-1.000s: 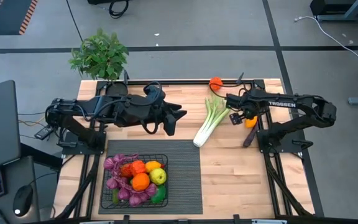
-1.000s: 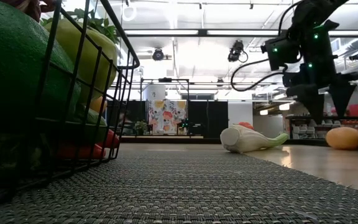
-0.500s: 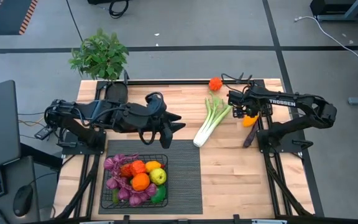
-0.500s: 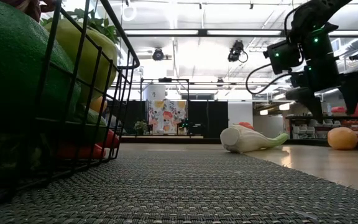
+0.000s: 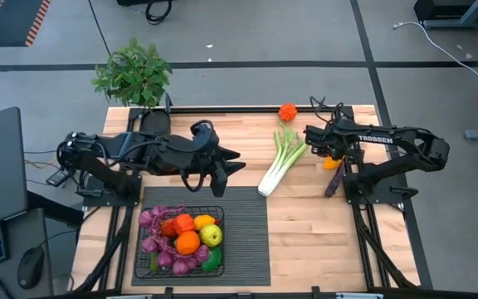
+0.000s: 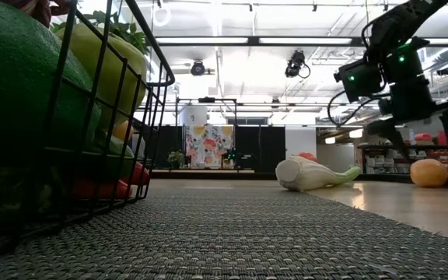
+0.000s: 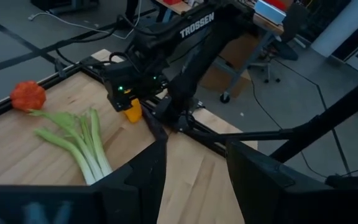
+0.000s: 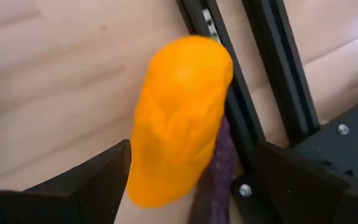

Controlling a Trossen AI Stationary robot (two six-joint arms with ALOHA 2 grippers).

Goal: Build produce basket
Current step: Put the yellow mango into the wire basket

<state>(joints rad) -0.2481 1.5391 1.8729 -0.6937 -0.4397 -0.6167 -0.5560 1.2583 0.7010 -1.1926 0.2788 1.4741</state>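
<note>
Right gripper (image 8: pixel 185 180) sat directly over the orange pepper (image 8: pixel 180 118), fingers apart and straddling it, nothing held. Pepper lay by the table's right rail, touching the eggplant (image 5: pixel 332 182), long axis running between the fingers. Left gripper (image 7: pixel 194 171) hung part-open mid-table, well apart. Basket (image 5: pixel 146 264) held most produce.
</note>
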